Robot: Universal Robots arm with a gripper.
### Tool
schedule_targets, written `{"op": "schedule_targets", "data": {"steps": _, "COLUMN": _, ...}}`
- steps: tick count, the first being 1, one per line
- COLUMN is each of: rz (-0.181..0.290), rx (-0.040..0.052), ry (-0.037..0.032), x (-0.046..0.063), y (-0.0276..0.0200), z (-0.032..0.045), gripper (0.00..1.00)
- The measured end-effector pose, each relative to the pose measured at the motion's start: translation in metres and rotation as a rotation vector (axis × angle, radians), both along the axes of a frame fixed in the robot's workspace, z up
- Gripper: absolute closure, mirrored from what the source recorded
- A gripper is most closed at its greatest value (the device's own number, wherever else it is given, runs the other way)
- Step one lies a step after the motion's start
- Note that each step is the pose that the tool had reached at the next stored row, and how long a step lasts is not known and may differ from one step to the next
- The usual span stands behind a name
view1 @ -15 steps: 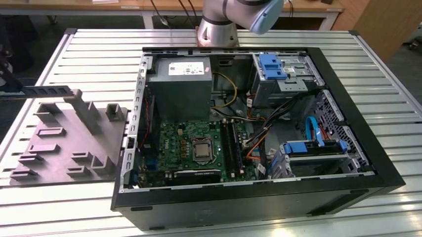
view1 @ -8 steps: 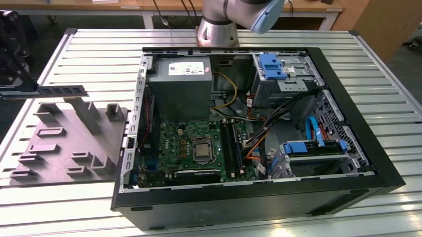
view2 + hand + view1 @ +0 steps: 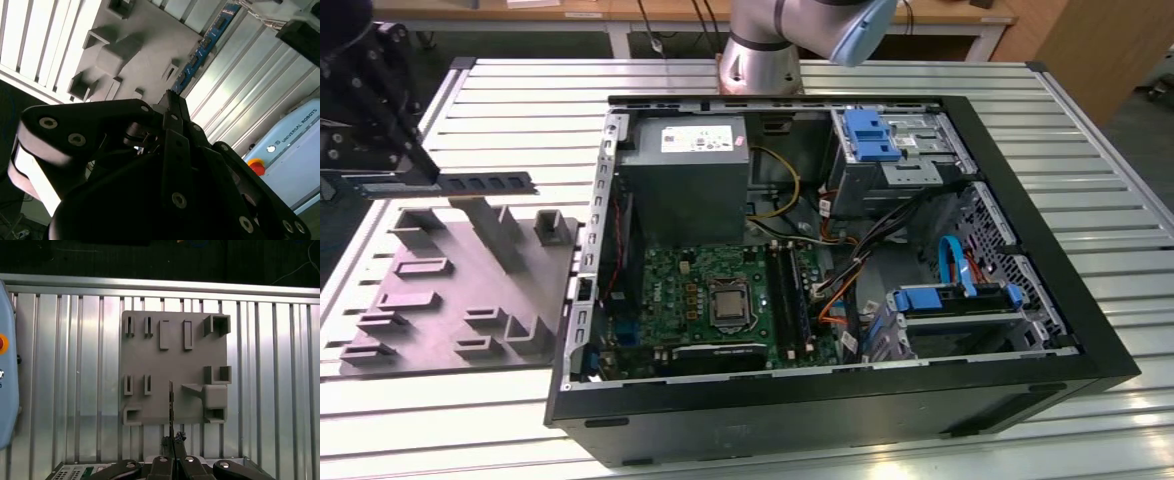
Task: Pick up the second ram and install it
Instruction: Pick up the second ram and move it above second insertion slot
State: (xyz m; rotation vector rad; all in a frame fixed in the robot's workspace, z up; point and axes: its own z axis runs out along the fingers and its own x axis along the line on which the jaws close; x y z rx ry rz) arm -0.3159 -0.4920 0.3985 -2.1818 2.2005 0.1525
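place: robotics lab or workshop | tabletop [image 3: 520, 90]: slotted aluminium profile | arm base [image 3: 761, 60] standing at its far edge | open PC case [image 3: 1067, 330], motherboard [image 3: 707, 290] bare | grey fixture plate [image 3: 467, 280] beside case | pendant [image 3: 290, 145] with red button | wooden desks [image 3: 654, 15] behind

The arm has a silver-grey cylindrical metal link [image 3: 761, 55] fitted with a light-blue plastic joint cap [image 3: 861, 30]. The matte black linkage gripper [image 3: 172, 99] comprises flat, rounded bars joined by round silver pivot screws [image 3: 178, 199].
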Motion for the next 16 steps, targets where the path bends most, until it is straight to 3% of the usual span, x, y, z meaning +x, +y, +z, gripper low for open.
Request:
{"op": "schedule_targets", "data": {"steps": 9, "rz": 0.000, "rx": 0.0002, "ry": 0.0029, "x": 0.028, "y": 0.0000, "z": -0.0001, "gripper": 0.89}}
{"op": "schedule_targets", "data": {"steps": 16, "rz": 0.000, "rx": 0.0001, "ry": 0.0038, "x": 0.043, "y": 0.0000, "z": 0.0000, "gripper": 0.89}}
